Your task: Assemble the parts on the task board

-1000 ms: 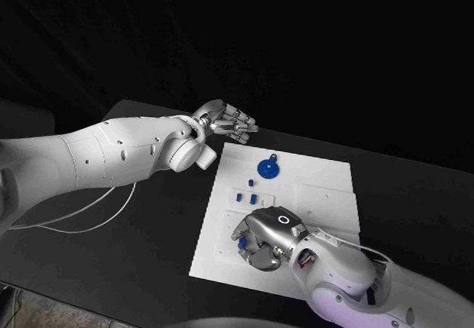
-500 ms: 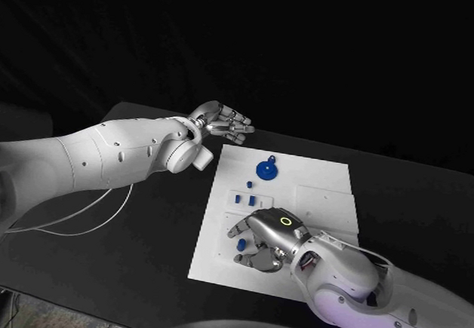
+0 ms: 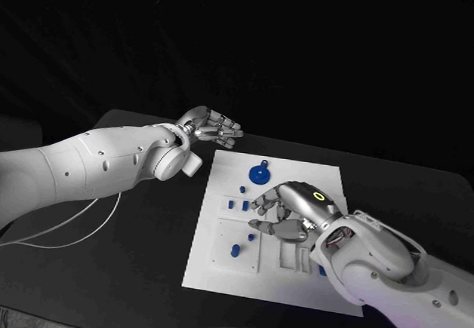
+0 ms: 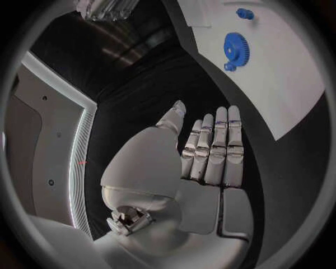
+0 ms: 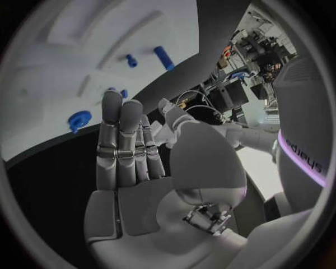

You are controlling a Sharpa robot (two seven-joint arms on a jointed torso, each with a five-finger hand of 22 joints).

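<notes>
— Two hands, both holding nothing. The left hand (image 3: 210,123) hangs over the black table (image 3: 99,260) in the upper middle of the frame, just off the far left corner of the task board (image 3: 219,272), its fingers (image 4: 213,148) straight, side by side and bare.

— And the right hand (image 3: 288,211)?

— Middle of the frame, over the board's centre, fingers loosely spread with nothing between them. From behind its palm the fingers (image 5: 122,140) stand straight and apart from the white plate.

— Where are the parts?

— On the board. A blue gear (image 3: 260,172) lies near its upper edge, above the right hand. Below it to the left sits a small blue peg (image 3: 243,188), then a pair of blue pieces (image 3: 234,205). Another blue piece (image 3: 235,248) lies lower left of the hand, and one blue bit (image 3: 251,237) between that and the fingers.

— Any touching the hand?

— No, not even the pieces nearest its fingers.
</notes>
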